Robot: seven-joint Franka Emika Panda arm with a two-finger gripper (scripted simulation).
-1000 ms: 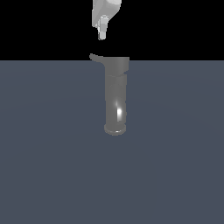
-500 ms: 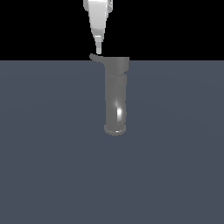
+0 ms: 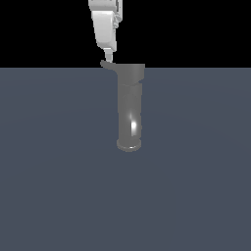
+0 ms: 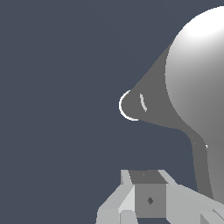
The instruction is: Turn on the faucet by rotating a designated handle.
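The faucet point(image 3: 130, 108) is a glossy grey column on the dark grey floor, with a flared rim at its near end and a wider cap at its far end. From that cap the handle point(image 3: 106, 64), a short tapered lever, sticks out toward the exterior view's left. My white gripper point(image 3: 110, 57) comes down from above, and its narrow tip sits beside the handle, behind it in the exterior view, with a gap still between them. In the wrist view the handle point(image 4: 144, 105) tapers out from the rounded faucet cap point(image 4: 197, 74), and my gripper point(image 4: 148, 192) has its fingers together, holding nothing.
A flat dark grey floor point(image 3: 59, 171) lies all around the faucet. Beyond its far edge the background is black. No other objects are in view.
My gripper has come down and shifted slightly toward the exterior view's left, from well above the faucet to behind the handle. The handle and faucet look unmoved.
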